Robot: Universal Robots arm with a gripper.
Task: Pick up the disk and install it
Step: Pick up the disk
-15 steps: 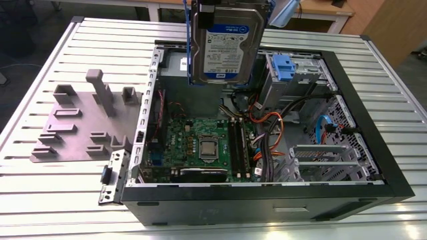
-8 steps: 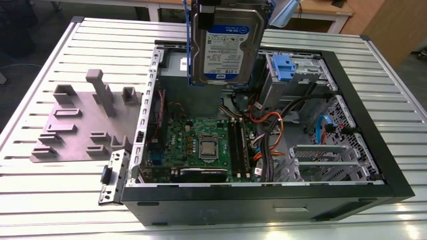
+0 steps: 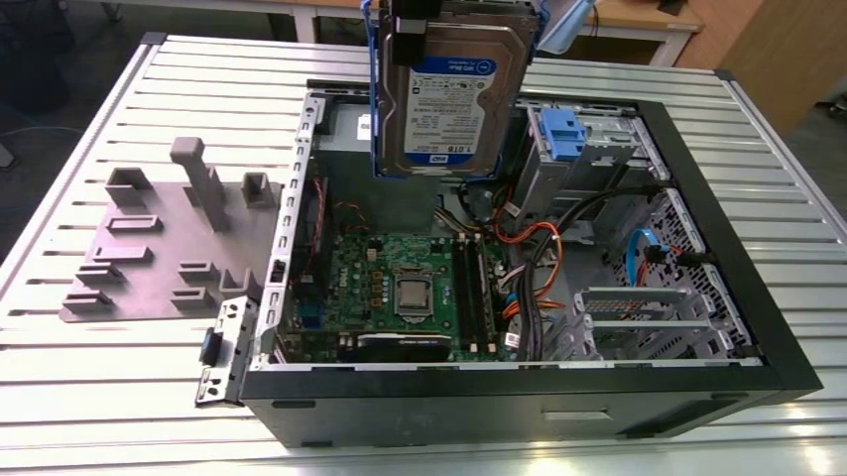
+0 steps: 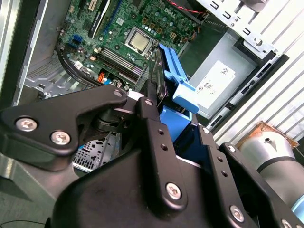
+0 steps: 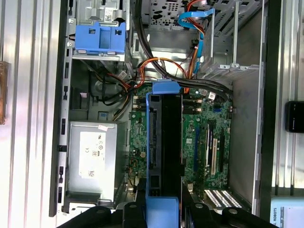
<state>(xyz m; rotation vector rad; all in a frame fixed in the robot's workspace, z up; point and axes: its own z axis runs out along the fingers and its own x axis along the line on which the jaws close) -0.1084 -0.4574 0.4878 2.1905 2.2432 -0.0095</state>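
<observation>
The pincer [image 5: 164, 192] is clamped on the disk [image 3: 450, 99], which hangs upright above the open computer case [image 3: 737, 248].

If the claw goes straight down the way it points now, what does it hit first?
Probably the circuit board inside the open computer case, with the held disk touching first; cables lie close, depth unclear.

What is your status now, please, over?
Gripper shut on the disk. Disk held upright above the open case, not yet installed. Orange cables lie beside the drive cage.
</observation>
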